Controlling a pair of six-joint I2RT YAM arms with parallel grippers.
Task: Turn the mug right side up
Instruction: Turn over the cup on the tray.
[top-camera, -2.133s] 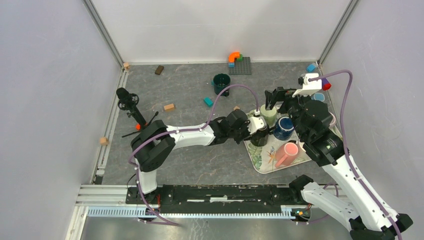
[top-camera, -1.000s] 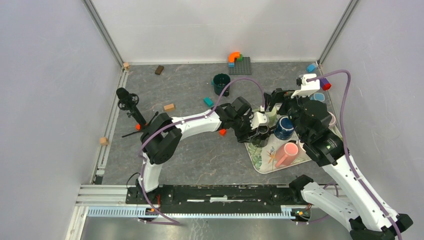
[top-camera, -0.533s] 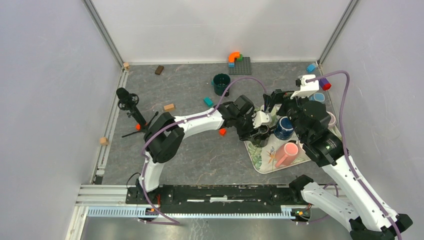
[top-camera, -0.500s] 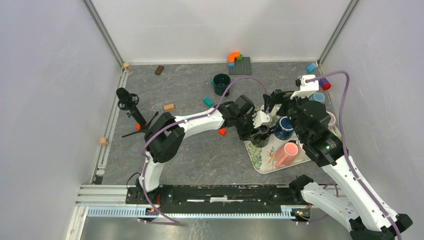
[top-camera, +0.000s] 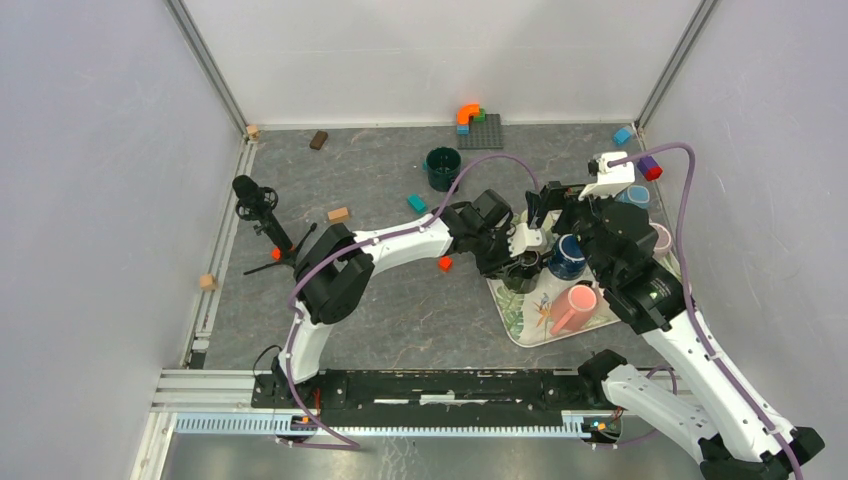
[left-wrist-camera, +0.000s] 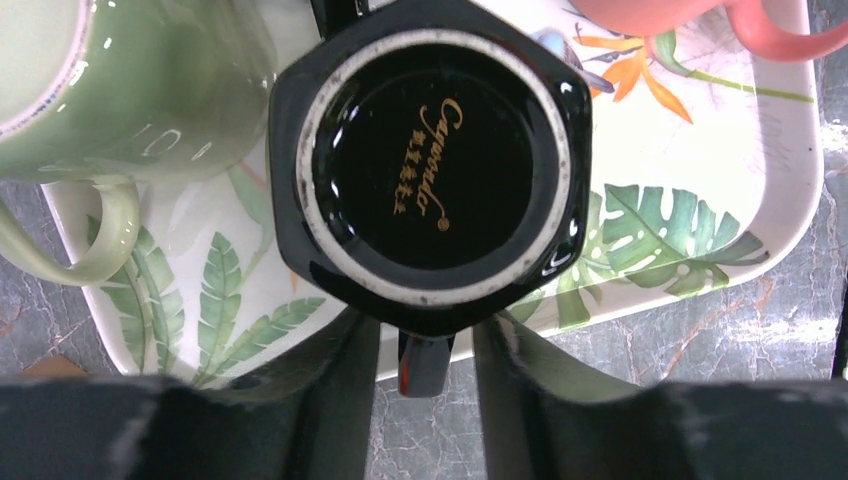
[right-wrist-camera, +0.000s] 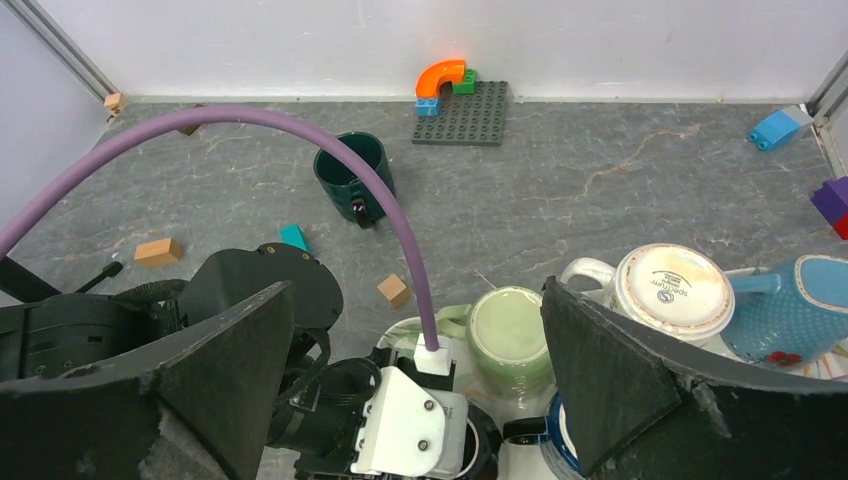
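The left claw (left-wrist-camera: 427, 345) is narrowly parted, its fingers (left-wrist-camera: 345, 380) on either side of the handle (left-wrist-camera: 424, 372) of the black mug (left-wrist-camera: 430, 165), with a slim gap each side, so it grips nothing. That mug sits just ahead, bottom up, near the edge of the leaf-patterned tray (left-wrist-camera: 700, 250), beside a green mug (left-wrist-camera: 130, 80). The right claw (right-wrist-camera: 425, 385) hangs wide open and empty above the mugs.

A: Black mug (left-wrist-camera: 430, 170) mouth hidden, only the base shows. Handle half tucked between blurred left fingers (left-wrist-camera: 335, 400).
B: Green mug (left-wrist-camera: 120, 80), pink mug (left-wrist-camera: 700, 15) cut by frame edges. Top view?
A: Left gripper (top-camera: 517, 262) partly covers the black mug. Right fingers (right-wrist-camera: 620, 370) blurred, cut at bottom; blue mug (right-wrist-camera: 790, 310) clipped right.
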